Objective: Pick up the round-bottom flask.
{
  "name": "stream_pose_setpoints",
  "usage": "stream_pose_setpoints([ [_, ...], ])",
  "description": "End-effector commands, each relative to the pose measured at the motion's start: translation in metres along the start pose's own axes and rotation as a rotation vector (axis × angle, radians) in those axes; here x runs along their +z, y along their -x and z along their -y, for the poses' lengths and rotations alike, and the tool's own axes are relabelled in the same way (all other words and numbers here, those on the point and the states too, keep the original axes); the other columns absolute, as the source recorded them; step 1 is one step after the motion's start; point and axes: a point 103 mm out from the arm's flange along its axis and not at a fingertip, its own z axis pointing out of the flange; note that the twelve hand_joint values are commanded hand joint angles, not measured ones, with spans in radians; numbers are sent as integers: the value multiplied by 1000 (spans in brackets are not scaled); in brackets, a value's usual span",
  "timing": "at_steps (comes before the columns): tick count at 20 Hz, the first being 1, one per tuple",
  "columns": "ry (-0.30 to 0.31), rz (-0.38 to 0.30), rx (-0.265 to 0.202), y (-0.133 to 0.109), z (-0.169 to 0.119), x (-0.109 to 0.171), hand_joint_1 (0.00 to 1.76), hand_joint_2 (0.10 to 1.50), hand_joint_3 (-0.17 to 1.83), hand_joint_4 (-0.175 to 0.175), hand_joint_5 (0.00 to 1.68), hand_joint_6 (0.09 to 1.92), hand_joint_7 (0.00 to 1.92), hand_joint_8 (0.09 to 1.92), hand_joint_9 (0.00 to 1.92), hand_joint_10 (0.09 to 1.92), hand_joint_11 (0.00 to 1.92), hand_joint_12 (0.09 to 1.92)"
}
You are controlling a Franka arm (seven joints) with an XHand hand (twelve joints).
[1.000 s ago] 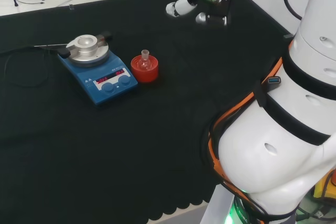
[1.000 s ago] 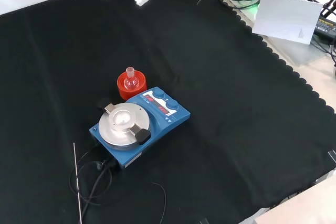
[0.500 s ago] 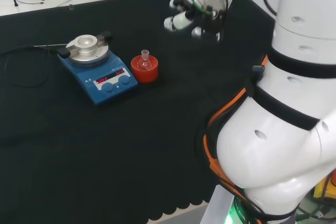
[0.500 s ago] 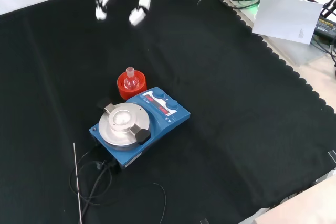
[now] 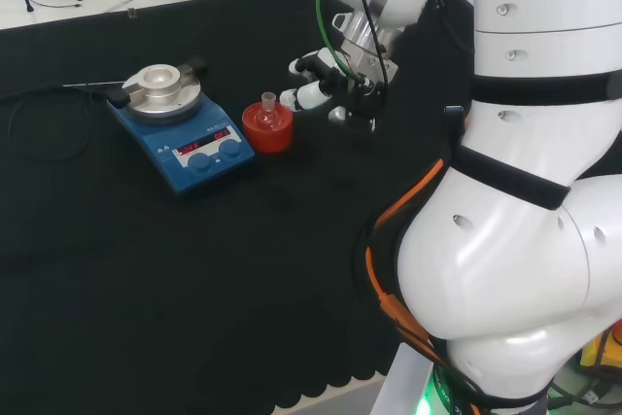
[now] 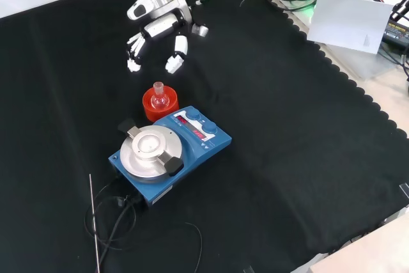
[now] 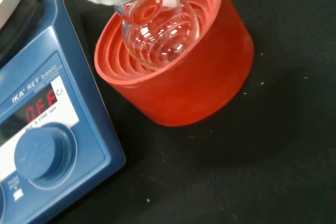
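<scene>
Clear glass forms the round-bottom flask (image 7: 157, 27), which sits upright in the red ribbed stand (image 7: 181, 72); the wrist view shows the bulb nested in the stand's concentric ribs, a detail the wider views do not resolve. The stand rests on the black cloth (image 6: 287, 145) just beside the blue hotplate stirrer (image 6: 169, 153), at the edge that carries its knobs. The front view shows the hand (image 6: 160, 33) above the cloth with its fingers (image 6: 176, 54) spread apart and pointing down, holding nothing. In that view the fingertips lie farther off than the flask (image 6: 158, 97), near it but not touching. The head view places the hand (image 5: 326, 85) just to the right of the flask (image 5: 268, 109), with a small gap.
</scene>
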Motion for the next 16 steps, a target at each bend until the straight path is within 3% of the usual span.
stream_pose_setpoints([
  [1, 73, -53, -14, 7, -6, 6, 889, 610, 679, -24, 575, 87, 299, 601, 417, 628, 0, 1224],
  [16, 84, -107, -81, 4, -13, 38, 924, 578, 685, -14, 671, 98, 328, 596, 434, 619, 0, 1218],
])
